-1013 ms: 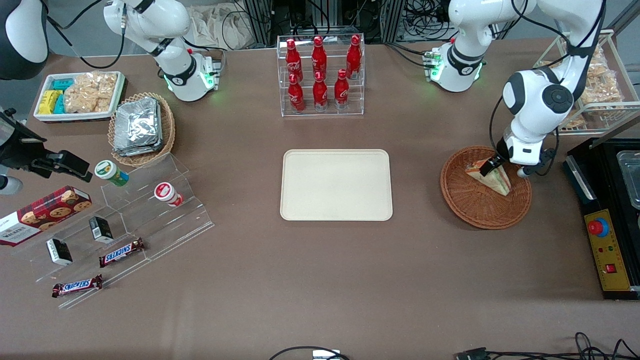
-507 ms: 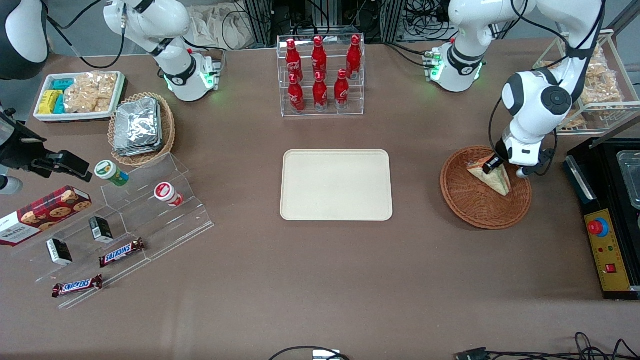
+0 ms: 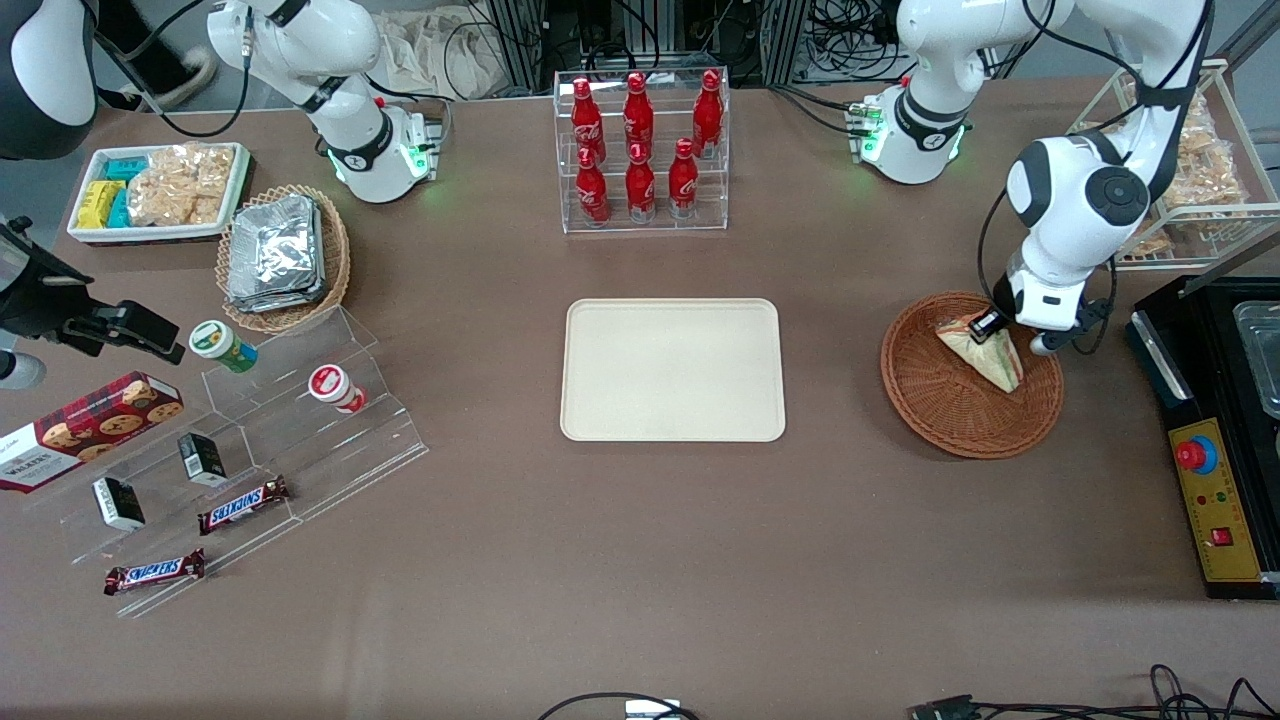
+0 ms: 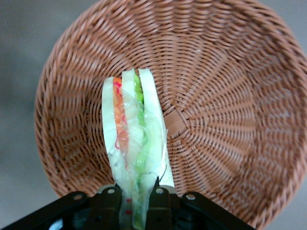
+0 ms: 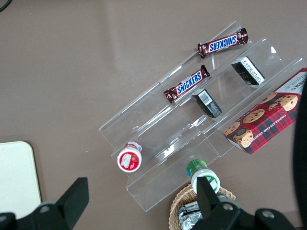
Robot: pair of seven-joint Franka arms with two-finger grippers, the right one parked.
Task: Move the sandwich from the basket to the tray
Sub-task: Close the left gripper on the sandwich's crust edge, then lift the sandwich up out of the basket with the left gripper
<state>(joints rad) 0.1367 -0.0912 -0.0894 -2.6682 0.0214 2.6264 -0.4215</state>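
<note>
The sandwich (image 3: 982,353) (image 4: 134,130), a clear-wrapped wedge of pale bread with orange, red and green layers, rests in the reddish-brown wicker basket (image 3: 940,405) (image 4: 225,100). My left gripper (image 3: 988,326) (image 4: 134,203) is shut on its upper end, one black finger pressing each bread face. The wedge's lower corner still reaches down toward the basket floor. The cream tray (image 3: 672,369) lies flat at the table's middle, well away from the basket toward the parked arm's end.
A clear rack of red bottles (image 3: 640,150) stands farther from the camera than the tray. A black control box (image 3: 1215,430) sits beside the basket at the working arm's end. A wire rack of snack bags (image 3: 1195,160) stands above it.
The gripper has closed on the sandwich, and the wedge has tilted within the basket. The basket has not moved.
</note>
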